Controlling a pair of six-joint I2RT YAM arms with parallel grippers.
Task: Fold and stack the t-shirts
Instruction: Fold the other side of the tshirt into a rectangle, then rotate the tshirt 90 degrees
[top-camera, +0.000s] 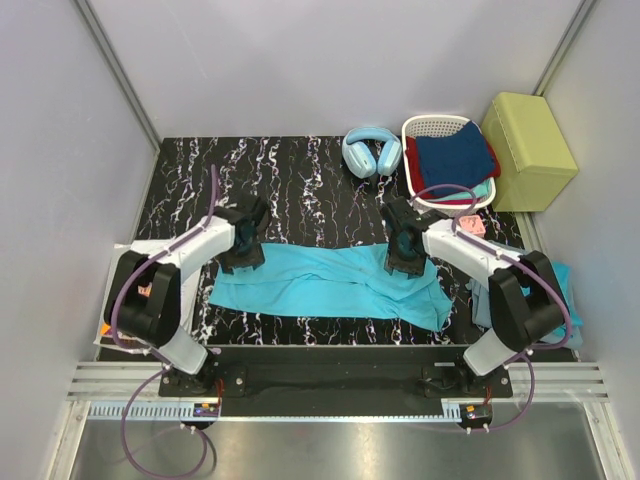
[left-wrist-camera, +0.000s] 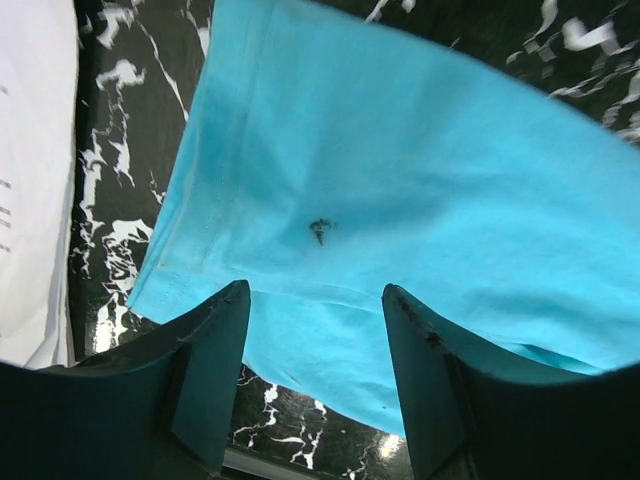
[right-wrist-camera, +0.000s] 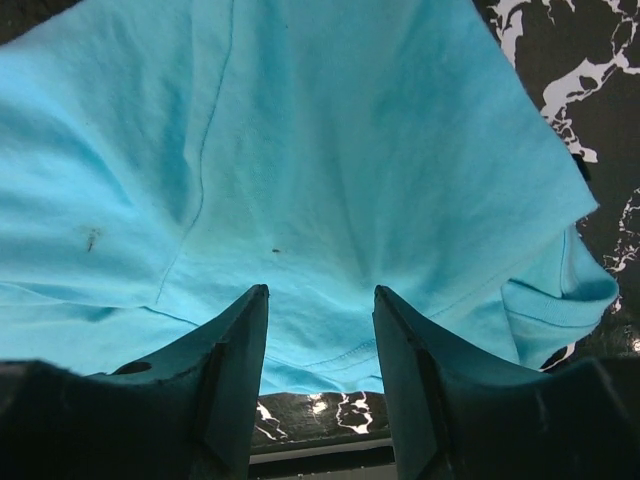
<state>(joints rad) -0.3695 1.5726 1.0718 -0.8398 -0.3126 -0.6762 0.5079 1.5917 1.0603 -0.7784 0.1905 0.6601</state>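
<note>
Top cam: one turquoise t-shirt (top-camera: 330, 285) lies stretched in a long band across the near half of the black marbled table (top-camera: 300, 170). The left gripper (top-camera: 243, 255) sits over its left end and the right gripper (top-camera: 405, 262) over its right-of-middle part.

Left wrist cam: jaws parted, nothing pinched, the shirt's corner flat right below.

Right wrist cam: same deal, jaws apart and empty, with creased cloth underneath.

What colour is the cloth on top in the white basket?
Navy blue; the cloth in the basket shows only in the top external view.
</note>
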